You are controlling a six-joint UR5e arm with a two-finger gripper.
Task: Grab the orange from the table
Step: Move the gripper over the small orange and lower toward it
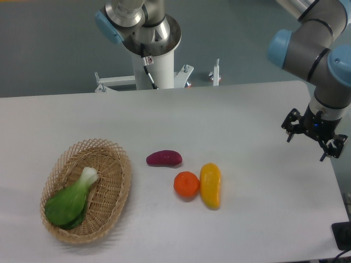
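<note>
— Where was the orange (186,184) when you looked at the camera?

— It lay on the table (247,109), a little in front of the middle. It was just beside the yellow fruit (210,185), on its left in the view, and I think the two were touching. The purple vegetable (164,158) lay near, a bit behind the orange, with a small gap between them.

— And the gripper (313,139)?

— I saw it at the right edge of the table, well apart from the orange. It hung above the surface with its fingers spread, and nothing was between them.

— Was there anything else on the table?

— Yes, a woven basket (112,192) on the left side. Inside it lay a green leafy vegetable (71,200) with a white stem. The basket was apart from the three fruits.
</note>
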